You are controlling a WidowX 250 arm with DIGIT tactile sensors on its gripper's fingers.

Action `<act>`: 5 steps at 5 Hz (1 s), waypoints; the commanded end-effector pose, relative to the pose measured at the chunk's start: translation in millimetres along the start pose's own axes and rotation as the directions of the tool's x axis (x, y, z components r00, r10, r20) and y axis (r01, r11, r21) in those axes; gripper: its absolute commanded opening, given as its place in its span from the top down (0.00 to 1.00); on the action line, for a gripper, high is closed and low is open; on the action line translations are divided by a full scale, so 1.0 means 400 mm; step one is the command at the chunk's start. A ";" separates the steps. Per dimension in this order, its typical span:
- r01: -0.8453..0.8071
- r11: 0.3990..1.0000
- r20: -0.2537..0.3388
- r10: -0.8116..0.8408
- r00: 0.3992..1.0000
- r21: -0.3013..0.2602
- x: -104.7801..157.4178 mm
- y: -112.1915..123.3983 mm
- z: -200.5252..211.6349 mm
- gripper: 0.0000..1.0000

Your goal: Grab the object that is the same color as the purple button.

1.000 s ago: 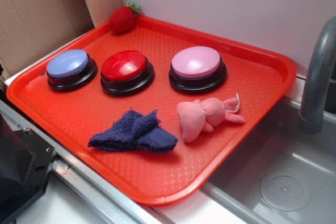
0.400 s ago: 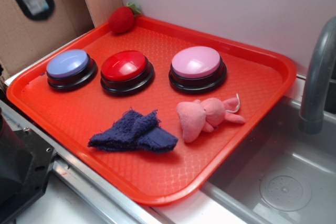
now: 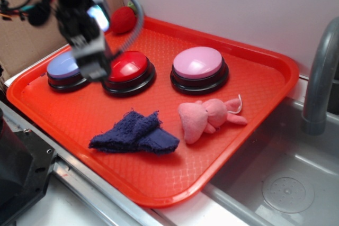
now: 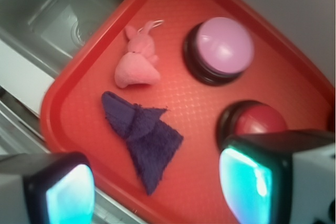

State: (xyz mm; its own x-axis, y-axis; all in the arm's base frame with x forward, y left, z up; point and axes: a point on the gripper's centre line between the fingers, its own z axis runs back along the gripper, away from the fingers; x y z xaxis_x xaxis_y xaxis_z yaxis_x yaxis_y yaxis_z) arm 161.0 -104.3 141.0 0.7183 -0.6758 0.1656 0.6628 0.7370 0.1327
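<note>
While your gripper hangs above the tray's rear left, over the gap between two buttons, take stock of what lies below.

Item: orange tray, holding everything; it sits beside a grey sink with a faucet.

Item: purple button, lavender dome on a black base, at the left end of the button row. It is your colour reference, not something to lift.

Item: red button, middle of the row, partly behind the gripper in the exterior view. Item: pink button, right of the row.

Item: navy-purple rag, the object to grab. It lies crumpled on the near part of the tray, in front of the red button and well apart from it, just left of the pink plush bunny without touching it. That clear margin should let you close on the cloth alone.

Item: red strawberry, at the tray's far corner, out of the way.

Item: gripper fingers, spread wide in the wrist view, nothing between them, with the rag showing in the gap. Judged from that, you are at the approach stage: the rag is untouched, and the cloth looks soft, so a pinch on its raised fold seems safest.
</note>
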 end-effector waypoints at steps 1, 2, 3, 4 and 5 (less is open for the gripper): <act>0.161 0.982 0.048 -0.157 0.986 -0.096 0.024 -0.015 -0.145 0.00; 0.206 0.971 0.044 -0.202 0.978 -0.120 0.011 -0.016 -0.209 0.00; 0.302 0.938 0.062 -0.296 0.953 -0.172 -0.006 -0.029 -0.260 0.00; 0.347 0.919 0.050 -0.343 0.938 -0.187 -0.017 -0.047 -0.295 0.00; 0.380 0.904 0.041 -0.379 0.924 -0.196 -0.024 -0.045 -0.307 0.00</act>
State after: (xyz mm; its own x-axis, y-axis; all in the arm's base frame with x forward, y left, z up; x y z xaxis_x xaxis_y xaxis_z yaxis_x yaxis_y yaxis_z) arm 173.2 -111.5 14.5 0.4246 -0.8960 0.1301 0.9045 0.4260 -0.0184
